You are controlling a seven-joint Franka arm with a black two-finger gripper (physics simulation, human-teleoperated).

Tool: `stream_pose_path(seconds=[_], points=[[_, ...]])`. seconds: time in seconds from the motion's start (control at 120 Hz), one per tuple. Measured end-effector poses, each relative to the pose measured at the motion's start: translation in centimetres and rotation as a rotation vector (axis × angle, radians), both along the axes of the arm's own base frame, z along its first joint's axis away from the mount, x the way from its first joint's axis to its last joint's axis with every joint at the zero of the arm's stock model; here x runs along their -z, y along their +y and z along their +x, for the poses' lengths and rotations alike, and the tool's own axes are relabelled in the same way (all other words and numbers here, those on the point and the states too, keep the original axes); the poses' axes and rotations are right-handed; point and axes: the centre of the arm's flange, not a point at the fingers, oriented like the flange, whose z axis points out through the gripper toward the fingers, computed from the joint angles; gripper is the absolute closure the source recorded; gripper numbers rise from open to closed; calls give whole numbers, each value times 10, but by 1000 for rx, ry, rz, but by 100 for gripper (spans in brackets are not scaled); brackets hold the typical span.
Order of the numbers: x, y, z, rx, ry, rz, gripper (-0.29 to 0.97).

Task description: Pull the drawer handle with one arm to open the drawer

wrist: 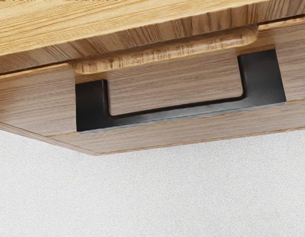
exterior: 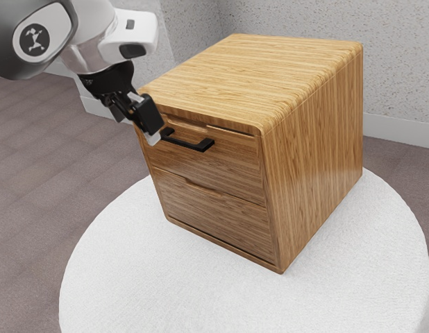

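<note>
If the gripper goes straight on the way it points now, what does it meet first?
Probably the black handle of the top drawer: the gripper points at the handle's end at the exterior view's left. Depth is unclear, so it may be touching it.

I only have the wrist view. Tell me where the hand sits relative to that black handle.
Observer: The hand is at the exterior view's left end of the black bar handle on the upper wooden drawer.
Operator: Report what's under that drawer.
Observer: A lower wooden drawer front with no black handle, only a shallow notch along its top edge.
</note>
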Motion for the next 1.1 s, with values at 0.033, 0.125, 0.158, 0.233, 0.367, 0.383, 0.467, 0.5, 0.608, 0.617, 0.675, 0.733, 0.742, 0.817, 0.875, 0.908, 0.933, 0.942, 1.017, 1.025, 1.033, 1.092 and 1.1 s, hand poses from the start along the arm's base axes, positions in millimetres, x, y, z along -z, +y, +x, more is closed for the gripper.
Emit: stream_pose_path(seconds=[0.033,0.125,0.158,0.233,0.367,0.383,0.467,0.5,0.608,0.617,0.675,0.733,0.742,0.817,0.875,0.908,0.933,0.942,1.017,1.025,1.033,1.092,1.1], points=[[0,0,0,4,0,1,2],[8,-3,-1,17,14,3,2],[11,-5,-2,23,20,6,2],[13,-12,-4,41,26,13,2],[11,-17,-14,129,-8,73,2],[10,-16,-16,143,-13,84,2],[15,-13,-14,252,-23,124,2],[17,-9,-13,289,-29,117,2],[32,-7,-13,409,-23,126,2],[33,-9,-14,419,-25,129,2],[25,-18,-26,486,-52,167,2],[14,-27,-37,553,-73,226,2],[14,-28,-38,562,-73,233,2],[13,-31,-41,638,-68,280,2],[17,-30,-41,693,-53,308,2],[18,-30,-41,722,-46,321,2],[19,-30,-40,743,-41,330,2],[19,-30,-40,750,-39,333,2],[19,-29,-39,804,-30,349,2],[19,-29,-39,810,-29,350,2],[19,-29,-39,816,-29,351,2],[18,-29,-41,851,-22,361,2],[17,-29,-41,856,-21,362,2]])
